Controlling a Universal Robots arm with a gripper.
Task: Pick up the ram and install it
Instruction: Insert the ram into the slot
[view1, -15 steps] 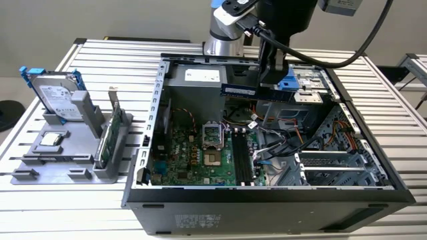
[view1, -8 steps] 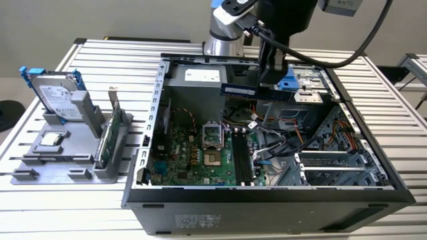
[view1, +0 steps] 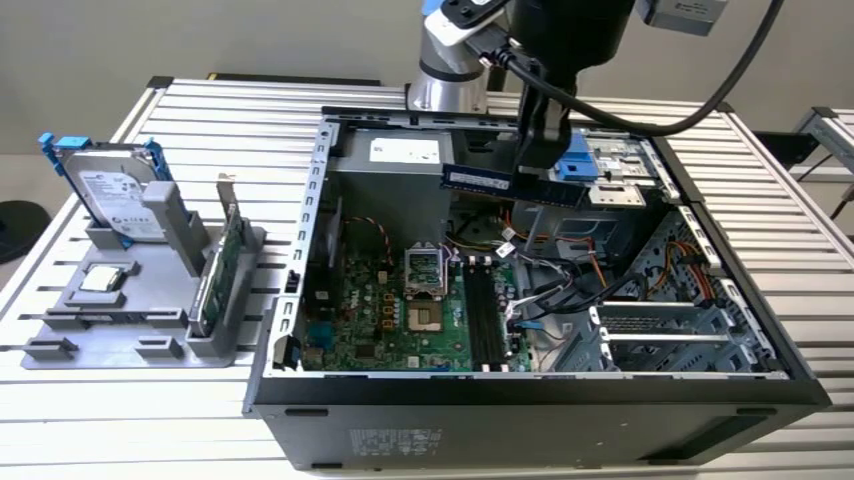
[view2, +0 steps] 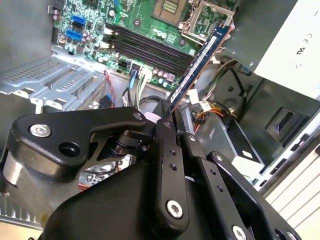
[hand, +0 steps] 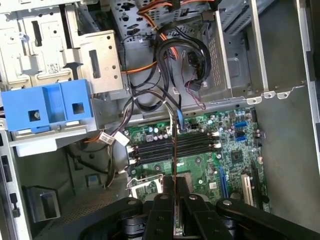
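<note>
Blue ram (view1: 514, 184) sits clamped in your hand (view2: 169, 114), held over the open case (view1: 320, 200), seemingly above the board's (view1: 387, 310) slots (hand: 200, 146), apart from them.

Robotics lab, slatted table (view1: 227, 100), opened computer case (view1: 534, 425)

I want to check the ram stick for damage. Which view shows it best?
The exterior view: the ram hangs side-on above the open computer case, nearly its whole length showing. The second wrist view shows it slanting from the fingers; in the first wrist view it is edge-on, a thin line.
</note>
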